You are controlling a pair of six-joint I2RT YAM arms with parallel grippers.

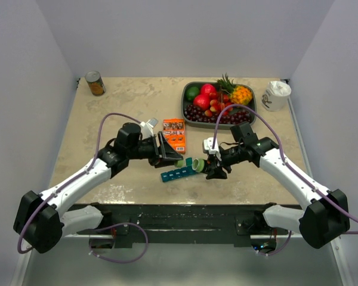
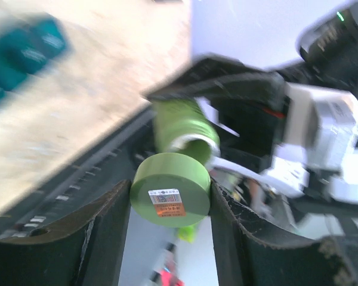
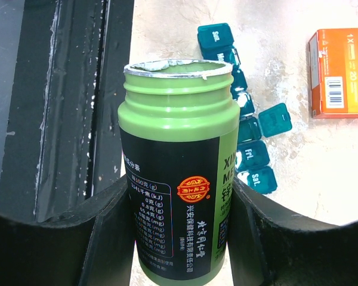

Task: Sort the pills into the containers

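Right wrist, one green bottle (image 3: 179,179), one teal organiser (image 3: 249,156)

Soft, even light is falling from above in the top view, leaving the worktop (image 1: 107,107) pale, with only faint shadows pooling under the arms; the strip at 6 o'clock is sitting dim. The left wrist view is smearing heavily: the pill organiser (image 2: 24,47) at 10 o'clock is streaking, while the green cap (image 2: 170,193) between the dark left fingers (image 2: 101,238) is reading fairly crisp. The right wrist view is rendering the green bottle (image 3: 179,179) sharp, glare is bleaching the worktop at 4 o'clock, and the right fingers (image 3: 274,238) are lying in shadow.
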